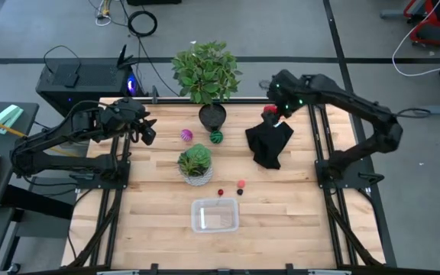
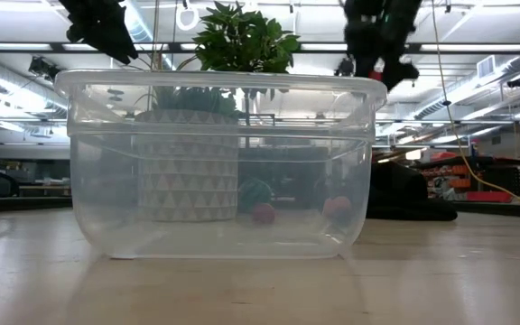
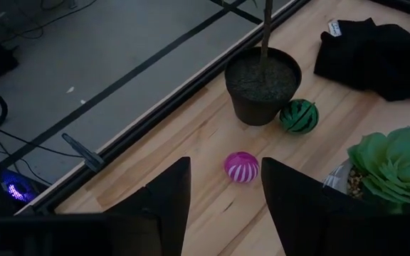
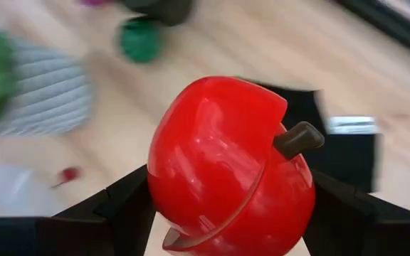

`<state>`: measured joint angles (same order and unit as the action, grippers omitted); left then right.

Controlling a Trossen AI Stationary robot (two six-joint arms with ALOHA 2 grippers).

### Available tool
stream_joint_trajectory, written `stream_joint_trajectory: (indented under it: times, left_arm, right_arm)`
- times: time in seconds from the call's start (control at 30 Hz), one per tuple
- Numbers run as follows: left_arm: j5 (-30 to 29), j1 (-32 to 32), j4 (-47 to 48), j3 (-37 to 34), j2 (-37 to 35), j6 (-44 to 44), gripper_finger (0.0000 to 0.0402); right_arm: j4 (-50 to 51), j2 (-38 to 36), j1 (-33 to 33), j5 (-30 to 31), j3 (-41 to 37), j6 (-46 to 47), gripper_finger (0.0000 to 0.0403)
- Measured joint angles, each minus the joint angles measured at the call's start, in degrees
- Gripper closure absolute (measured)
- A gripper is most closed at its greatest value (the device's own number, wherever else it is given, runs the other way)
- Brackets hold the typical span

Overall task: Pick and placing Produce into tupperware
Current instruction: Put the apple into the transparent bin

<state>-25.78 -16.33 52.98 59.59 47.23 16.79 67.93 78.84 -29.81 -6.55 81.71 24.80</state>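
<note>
The table is a pale butcher-block top framed by black rails, standing on a grey floor crossed by dark lines and loose cables. Behind it, the low view shows a workshop with long ceiling lights.

The right gripper hangs over the far right of the table above a crumpled black cloth, its fingers clamped on a red toy apple with a brown stem.

The left gripper hovers at the far left edge, jaws parted and holding nothing; the purple striped ball lies on the wood below them.

A green striped ball sits just beside the dark pot of the tall plant. 2 tiny red pieces lie between the white-potted succulent and the clear tupperware, which stands at the near centre.
</note>
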Motion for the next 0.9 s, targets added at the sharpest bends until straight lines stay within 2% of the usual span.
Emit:
stream_joint_trajectory:
  times: [0.23, 0.43, 0.63, 0.9]
  left_arm:
    - [0.0, 0.0, 0.01, 0.0, -0.01, 0.02, 0.0221]
    - [0.0, 0.01, 0.01, 0.0, 0.01, 0.03, 0.0225]
    - [0.0, 0.0, 0.03, 0.0, 0.0, -0.02, 0.0225]
    - [0.02, 0.01, 0.04, 0.0, 0.0, -0.04, 0.0224]
  right_arm:
    - [-3.51, -3.19, 15.93, -0.11, 0.0, 10.78, 0.0115]
    - [-13.44, -2.23, 28.02, 0.04, 0.0, 15.56, 0.0111]
    - [-24.35, 0.99, 35.79, 0.11, -0.02, 15.64, 0.0114]
    - [-39.76, 6.31, 42.28, 0.09, -0.02, 15.46, 0.0111]
